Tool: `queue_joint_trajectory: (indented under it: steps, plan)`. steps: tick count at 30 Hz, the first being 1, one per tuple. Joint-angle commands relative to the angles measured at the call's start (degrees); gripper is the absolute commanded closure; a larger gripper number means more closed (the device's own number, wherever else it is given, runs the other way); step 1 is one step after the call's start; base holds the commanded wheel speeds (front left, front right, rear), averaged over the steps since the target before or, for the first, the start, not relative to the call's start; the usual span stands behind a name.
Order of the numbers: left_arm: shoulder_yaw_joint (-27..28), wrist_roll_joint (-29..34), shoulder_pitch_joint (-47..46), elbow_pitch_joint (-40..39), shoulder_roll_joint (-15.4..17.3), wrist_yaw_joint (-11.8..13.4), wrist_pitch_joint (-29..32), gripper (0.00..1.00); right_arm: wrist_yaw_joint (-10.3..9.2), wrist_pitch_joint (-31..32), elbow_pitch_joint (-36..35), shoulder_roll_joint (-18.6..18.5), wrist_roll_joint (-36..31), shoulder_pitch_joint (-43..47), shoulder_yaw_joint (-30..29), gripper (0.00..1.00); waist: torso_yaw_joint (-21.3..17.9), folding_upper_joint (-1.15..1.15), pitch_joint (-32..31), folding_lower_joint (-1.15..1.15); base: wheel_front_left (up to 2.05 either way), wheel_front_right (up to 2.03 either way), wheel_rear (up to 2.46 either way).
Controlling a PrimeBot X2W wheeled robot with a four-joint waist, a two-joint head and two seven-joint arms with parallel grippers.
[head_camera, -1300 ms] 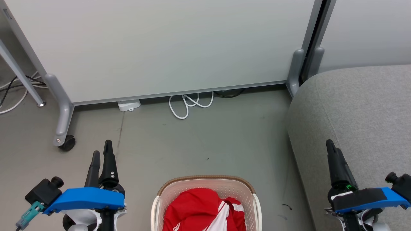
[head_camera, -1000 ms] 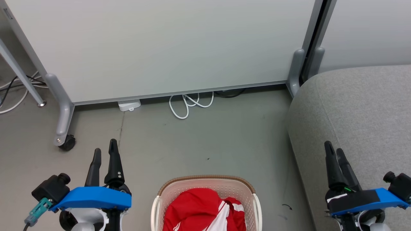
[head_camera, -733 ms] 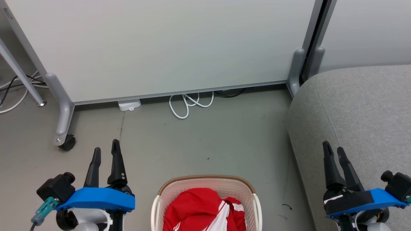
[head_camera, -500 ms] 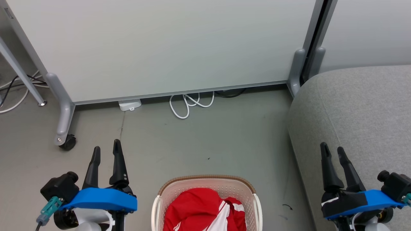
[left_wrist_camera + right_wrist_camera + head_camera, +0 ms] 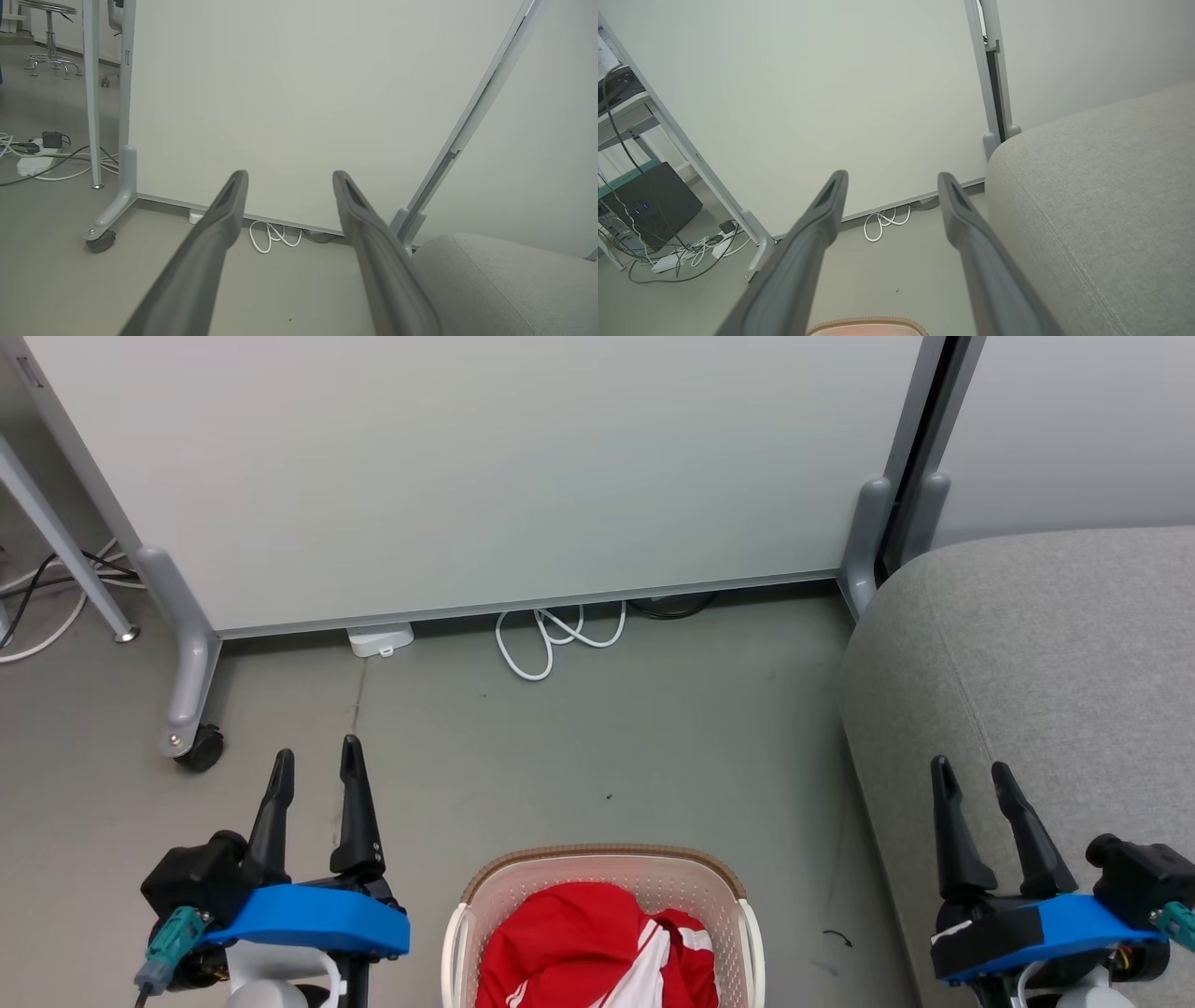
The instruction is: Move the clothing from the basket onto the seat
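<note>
Left gripper (image 5: 317,751): fingers spread apart, nothing held. It hangs over the floor (image 5: 607,737) to the left of the basket, tips pointing towards the panel (image 5: 467,476). The castor (image 5: 198,748) of the panel's foot sits just left of the fingertips. A white cable (image 5: 551,639) lies looped on the floor at the panel's base.

Basket (image 5: 607,852): on the floor at bottom centre of the head view, between the two grippers and apart from both.

Clothing (image 5: 579,943): red with white stripes, bunched inside the basket below its rim. The near part is cut off by the frame edge.

Seat (image 5: 1046,644): right of the basket, with a strip of floor between them.

Right gripper (image 5: 970,765): fingers spread apart, nothing held. It overlaps the seat's left edge in the head view; contact cannot be told. In the right wrist view the seat lies right of the fingers.
</note>
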Motion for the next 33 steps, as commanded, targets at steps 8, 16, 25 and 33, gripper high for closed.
queue_joint_trajectory:
  steps: [8,16,25,33]
  plan:
    - [-1.2,5.1,-0.7,0.6,0.5,-1.5,-1.5,0.00,0.11,-1.6,-0.7,-0.3,-5.7,0.3,0.6,0.00,0.0,0.00,-0.1,0.00,0.00,0.00,0.00]
    - [-2.0,8.6,-1.0,2.5,0.5,-2.9,-2.5,0.00,0.12,-2.5,-1.0,-0.4,-9.1,0.7,1.1,0.00,0.3,0.00,0.0,0.00,0.00,0.00,0.00]
    - [-2.2,12.3,-1.5,4.3,0.3,-3.0,-3.6,0.00,0.13,-3.6,-0.9,-0.4,-13.3,1.0,1.4,0.00,0.6,0.00,0.0,0.00,0.00,0.00,0.00]
    - [-2.5,15.7,-1.4,6.3,0.2,-2.7,-4.4,0.00,0.14,-4.4,-0.7,-0.4,-16.6,1.2,0.7,0.00,0.5,0.00,0.0,0.00,0.00,0.00,0.00]
